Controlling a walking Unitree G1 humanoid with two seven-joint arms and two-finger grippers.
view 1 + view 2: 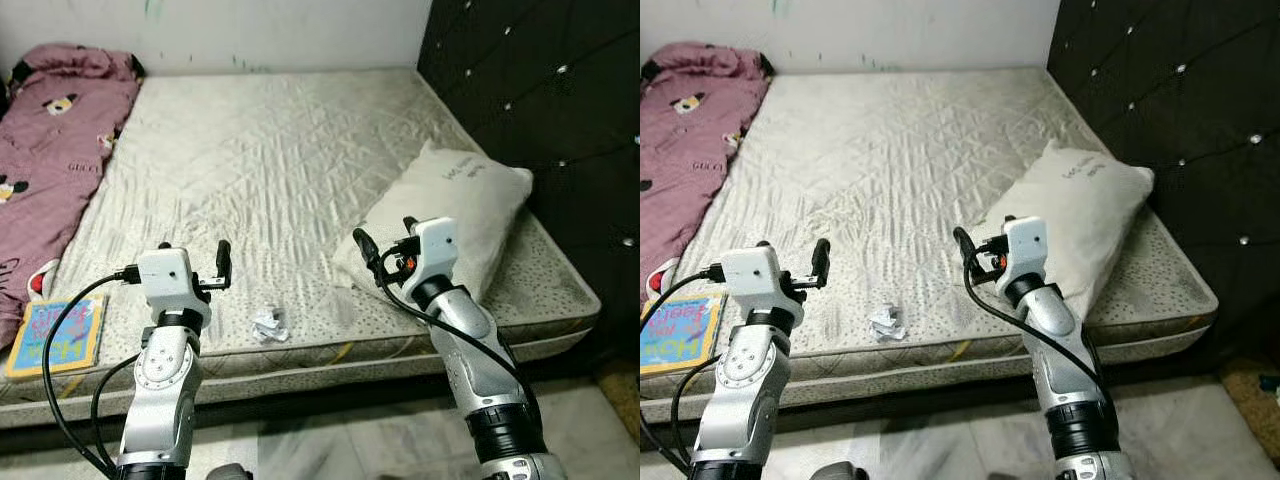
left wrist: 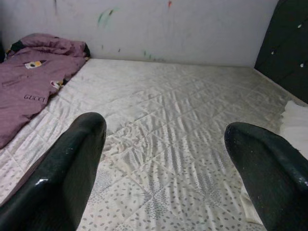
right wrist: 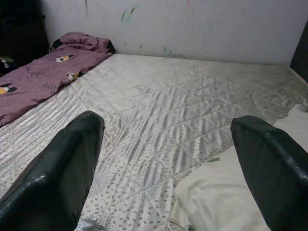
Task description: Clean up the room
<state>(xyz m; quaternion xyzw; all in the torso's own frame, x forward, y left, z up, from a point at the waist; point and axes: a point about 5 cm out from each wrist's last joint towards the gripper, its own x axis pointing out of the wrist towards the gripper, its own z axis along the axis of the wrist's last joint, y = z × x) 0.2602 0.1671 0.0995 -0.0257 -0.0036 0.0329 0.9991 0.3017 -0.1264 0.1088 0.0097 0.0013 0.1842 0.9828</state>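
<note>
Grippers first: the left gripper hangs over the near edge of the mattress with its two black fingers spread wide and nothing between them, and the right gripper is held the same way, parted and empty, just at the 9 o'clock side of the pillow.

Between the two arms, at about 6 o'clock on the bed near its front edge, lies a small crumpled scrap of white paper, balled and creased, touching the quilted cover and clear of both grippers. What it is exactly is hard to make out.

The pillow is off-white with a line of small dark print near its far end, too small to read; it lies slanted at 3 o'clock on the mattress, against the black tufted headboard. Its near end is partly hidden behind the right gripper's white housing.

At 9 to 11 o'clock a mauve blanket with cartoon figures and lettering is bunched along the bed's side, cut off by the picture edge. At 8 o'clock a colourful children's book lies flat at the mattress corner, partly crossed by the left arm's black cable. Marbled floor shows below the bed.
</note>
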